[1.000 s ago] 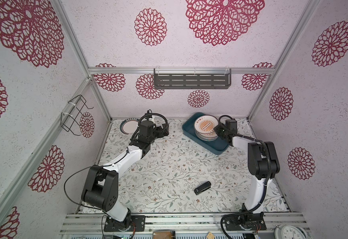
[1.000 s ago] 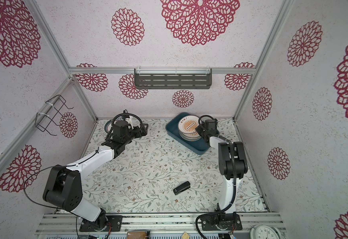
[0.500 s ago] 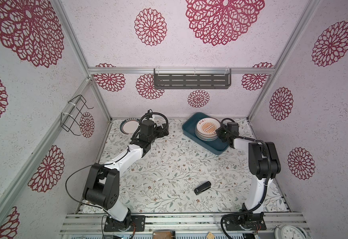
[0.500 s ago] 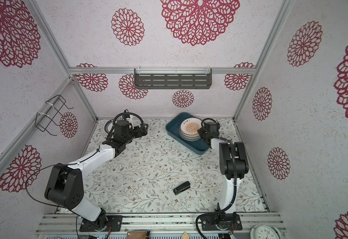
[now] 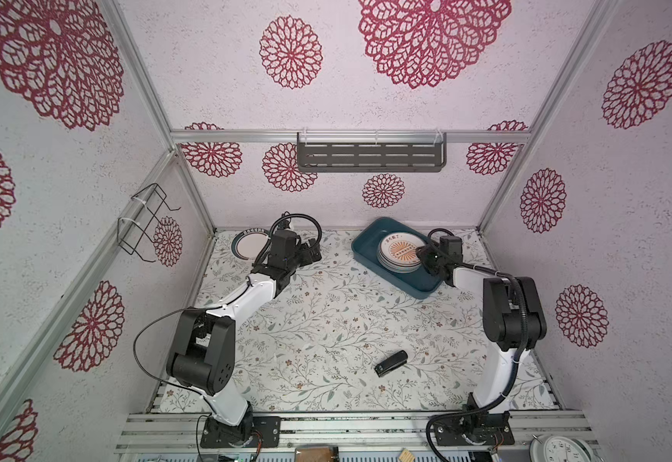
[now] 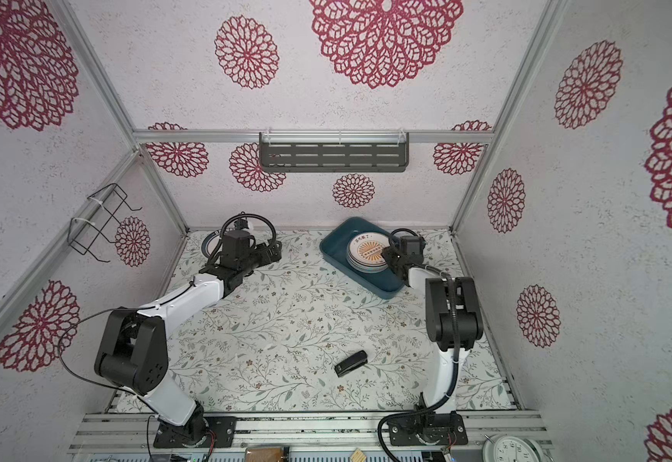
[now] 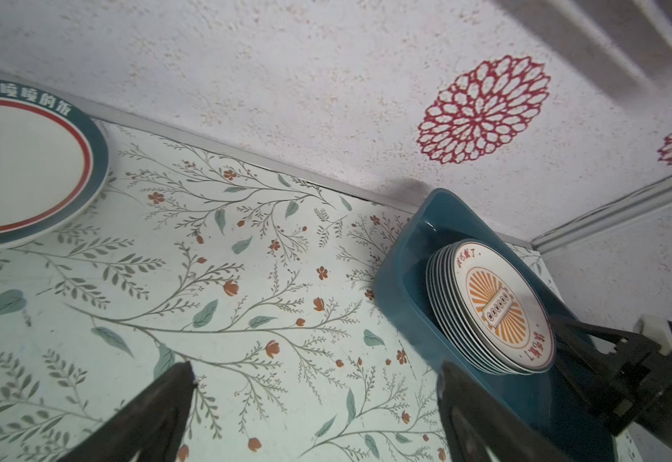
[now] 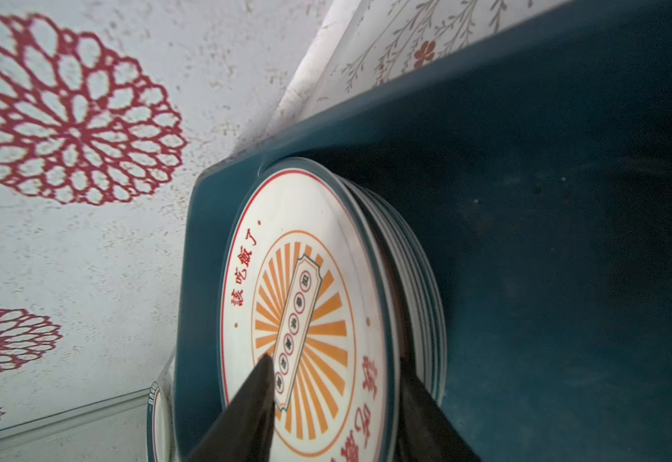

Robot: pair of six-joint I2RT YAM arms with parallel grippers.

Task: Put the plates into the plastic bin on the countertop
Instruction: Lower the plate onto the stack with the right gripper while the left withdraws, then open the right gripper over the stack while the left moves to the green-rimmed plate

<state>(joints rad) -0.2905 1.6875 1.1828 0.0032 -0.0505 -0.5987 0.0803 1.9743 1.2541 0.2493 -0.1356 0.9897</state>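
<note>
Both top views: bright, even, diffuse illum.; shadows on white leaf-printed countertop (image 5: 326, 320) faint, soft; wide-angle stretch twd. edges. Right wrist view: interior of dark teal-blue rectangular plastic bin (image 8: 546, 240) dim; black fingers (image 8: 246, 420) of right gripper (image 8: 334, 364) out of focus; rims of stacked round white ceramic plates (image 8: 310, 280) sl. blurred.

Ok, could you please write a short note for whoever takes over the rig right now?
Left gripper: open, empty, above the countertop near the last plate.
Right gripper: open, jaws either side of the top plate's rim on the stack.
Done: the stack sits in the bin.
Left: the last plate, teal-rimmed, lies on the countertop by the back wall; it goes in the bin.
</note>
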